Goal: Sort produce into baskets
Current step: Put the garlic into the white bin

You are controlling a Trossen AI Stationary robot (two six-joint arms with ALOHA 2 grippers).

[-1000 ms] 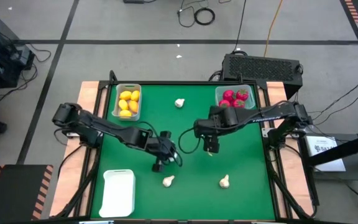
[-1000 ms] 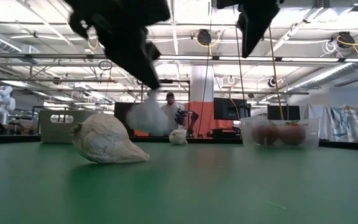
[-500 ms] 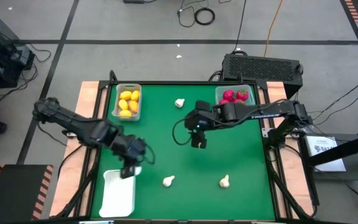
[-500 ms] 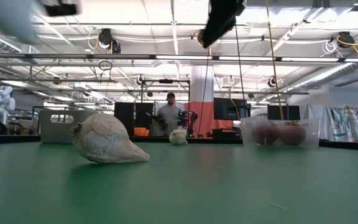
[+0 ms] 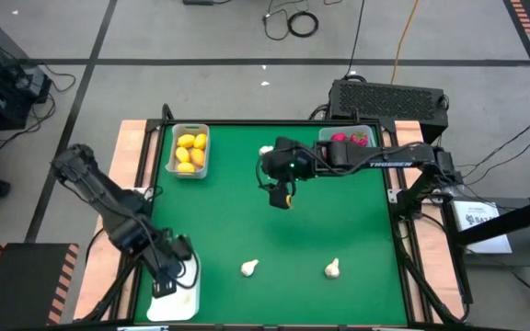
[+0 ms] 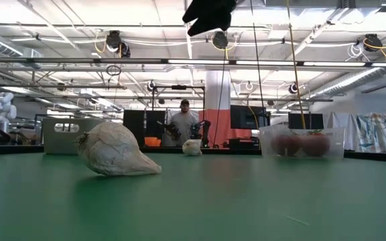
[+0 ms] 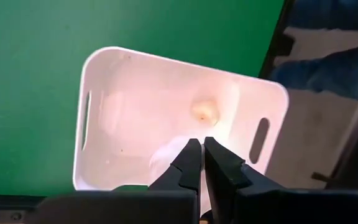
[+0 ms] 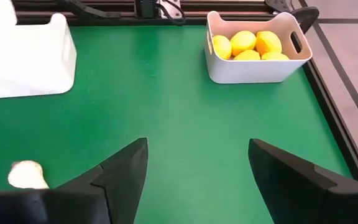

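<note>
On the green tabletop [image 5: 274, 230], the left gripper [image 7: 202, 163], fingers pressed together over the white tray [image 7: 104, 93], could knock it, while the right gripper [image 8: 197, 168], fingers spread, hangs high over the middle.

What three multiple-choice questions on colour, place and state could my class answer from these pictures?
1. The fruits in the grey-white bin are: A red, B yellow, C green.
2. The left claw is above: A the grey-white bin, B bare green mat, C the white tray.
3. The right claw is: A open and empty, B shut on a fruit, C shut on a bulb.

Key: 1 B, the right wrist view shows yellow ovals in that bin. 2 C, the tray fills the left wrist view under the claw. 3 A, its fingers stand wide apart with only mat between them.
</note>
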